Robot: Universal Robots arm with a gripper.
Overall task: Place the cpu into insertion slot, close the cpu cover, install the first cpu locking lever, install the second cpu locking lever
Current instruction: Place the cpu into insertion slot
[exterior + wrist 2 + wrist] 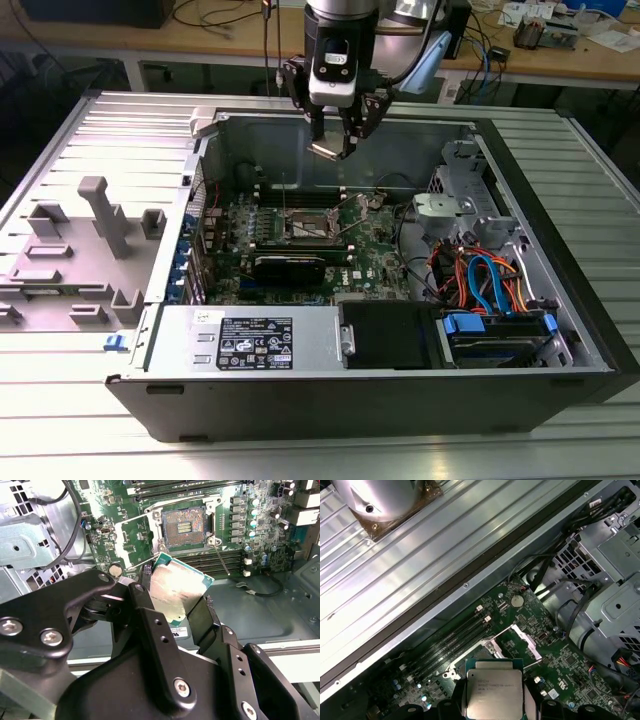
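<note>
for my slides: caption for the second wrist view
Black jaws hold the small square silvery-topped cpu, tilted, above the empty metal-rimmed insertion slot on the green motherboard.

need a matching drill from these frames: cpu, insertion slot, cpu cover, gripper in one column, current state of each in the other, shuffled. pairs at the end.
Things
1. cpu
2. insertion slot
3. cpu cover
4. gripper

States
a. empty, contact field bare
b. swung open, off the socket
c. clamped between two fingers, off the board
d. shut on a chip, over the open case

Pairs: 1-c, 2-a, 3-b, 4-d
</note>
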